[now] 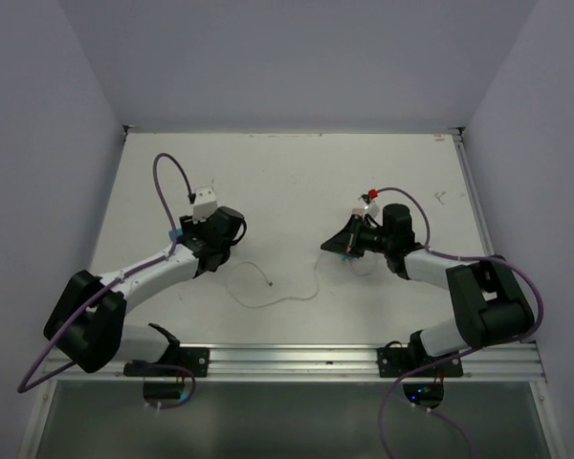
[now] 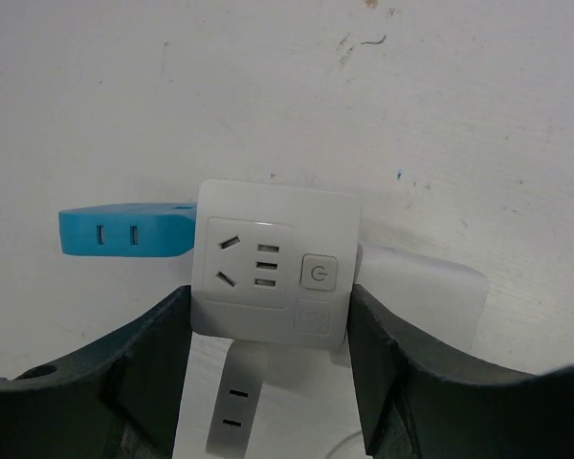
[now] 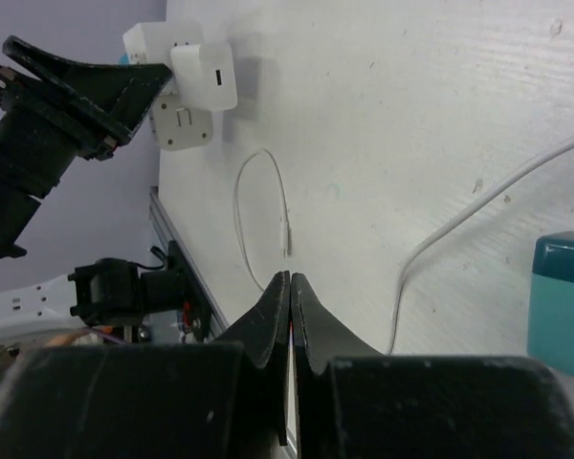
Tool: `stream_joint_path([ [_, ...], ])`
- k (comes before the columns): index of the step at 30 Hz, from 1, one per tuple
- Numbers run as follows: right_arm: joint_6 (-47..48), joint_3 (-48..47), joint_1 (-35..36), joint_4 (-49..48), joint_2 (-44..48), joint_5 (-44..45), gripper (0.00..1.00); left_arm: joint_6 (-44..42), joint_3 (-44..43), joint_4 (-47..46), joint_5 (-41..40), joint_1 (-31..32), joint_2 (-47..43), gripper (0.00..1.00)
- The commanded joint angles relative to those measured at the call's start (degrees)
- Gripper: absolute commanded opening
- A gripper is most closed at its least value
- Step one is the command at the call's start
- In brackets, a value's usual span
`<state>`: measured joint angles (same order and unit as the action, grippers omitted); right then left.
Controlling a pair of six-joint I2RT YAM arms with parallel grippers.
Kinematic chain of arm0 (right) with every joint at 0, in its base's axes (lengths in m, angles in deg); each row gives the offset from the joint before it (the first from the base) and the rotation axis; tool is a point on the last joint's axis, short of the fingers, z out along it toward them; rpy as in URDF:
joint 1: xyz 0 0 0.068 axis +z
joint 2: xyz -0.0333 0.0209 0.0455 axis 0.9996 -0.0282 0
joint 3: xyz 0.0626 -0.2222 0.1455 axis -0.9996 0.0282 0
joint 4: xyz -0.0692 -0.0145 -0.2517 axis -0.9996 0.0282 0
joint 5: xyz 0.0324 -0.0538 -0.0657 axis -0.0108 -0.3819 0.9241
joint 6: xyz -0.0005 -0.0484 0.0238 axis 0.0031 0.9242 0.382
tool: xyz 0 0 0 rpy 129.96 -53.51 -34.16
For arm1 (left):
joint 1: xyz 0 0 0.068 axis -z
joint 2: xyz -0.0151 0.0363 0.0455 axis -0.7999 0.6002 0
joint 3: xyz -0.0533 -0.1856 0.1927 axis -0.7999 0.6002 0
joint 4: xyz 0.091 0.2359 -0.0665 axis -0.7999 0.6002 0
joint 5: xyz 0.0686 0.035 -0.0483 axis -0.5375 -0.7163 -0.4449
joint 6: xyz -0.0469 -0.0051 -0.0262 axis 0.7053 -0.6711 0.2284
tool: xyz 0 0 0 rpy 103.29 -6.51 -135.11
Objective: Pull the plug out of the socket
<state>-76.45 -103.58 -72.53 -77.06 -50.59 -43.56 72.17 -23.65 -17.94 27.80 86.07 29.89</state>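
The socket (image 2: 273, 273) is a white cube adapter. The left gripper (image 1: 203, 216) is closed on it, one dark finger (image 2: 143, 373) against each side wall. The face turned to the left wrist camera carries one three-pin outlet, one two-slot outlet and a square button.

The plug (image 3: 209, 76) is a white charger block seated in a side face of the socket. A single port slot shows on its outer end. Its long axis runs straight out of that face and roughly level with the table (image 1: 297, 172), pointing toward the right arm's half of the workspace.

The right gripper (image 3: 289, 287) has its fingers pressed together, with nothing visible between them. It sits right of table centre, well apart from the plug. The plug lies to its left and slightly farther from the bases. The right arm is the only free arm, so the extraction falls to it.

Judgement: the right gripper must open, close across the block, then draw along the plug axis, away from the socket, while the left holds firm.

A loose white cable (image 1: 277, 296) lies on the table between the arms. A teal block (image 3: 560, 287) sits just beside the right gripper. A blue piece (image 2: 124, 231) with two slots projects from the socket's other side.

Markings: a power symbol on the button. The icon below it cannot be read, and no brand name is legible
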Motion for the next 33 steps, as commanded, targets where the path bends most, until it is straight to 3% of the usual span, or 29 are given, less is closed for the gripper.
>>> stream_joint_path([
  [1,3.1,-0.6,0.4,2.9,1.3,-2.8,0.0,-1.9,-0.5,-4.5,-4.1,1.0,-1.6,0.0],
  [7,4.7,-0.7,0.9,3.6,2.2,-2.1,0.04,-4.0,0.4,-7.8,1.9,1.2,-6.2,0.0],
  [8,4.3,-0.7,1.5,3.0,2.2,-1.6,0.1,-4.2,0.4,-8.4,2.9,1.2,-7.3,0.0],
  [9,4.2,-1.0,2.1,2.6,2.2,-1.1,0.22,-4.3,0.5,-8.8,4.1,1.3,-7.9,0.0],
  [11,3.5,-1.6,4.1,1.8,1.8,-0.3,0.31,-4.5,0.6,-9.7,7.9,1.4,-8.7,0.0],
  [12,3.5,-2.5,5.1,1.2,1.6,0.1,0.42,-4.7,0.7,-10.4,9.6,1.6,-9.3,0.0],
  [15,2.5,-4.4,8.7,-1.2,-0.2,2.5,0.62,-4.5,0.5,-11.2,15.4,2.6,-9.6,0.0],
  [18,-0.1,-6.4,11.4,-5.4,-3.2,3.4,0.76,-4.2,-0.4,-11.1,16.3,4.7,-9.8,0.0],
  [23,-3.7,-9.8,15.3,-10.8,-7.7,5.4,0.86,-3.1,-1.9,-9.7,15.6,8.3,-9.8,0.0],
  [33,-5.8,-15.5,19.4,-13.2,-14.7,7.4,0.86,-1.4,-3.9,-9.4,15.7,10.5,-9.3,0.0],
])
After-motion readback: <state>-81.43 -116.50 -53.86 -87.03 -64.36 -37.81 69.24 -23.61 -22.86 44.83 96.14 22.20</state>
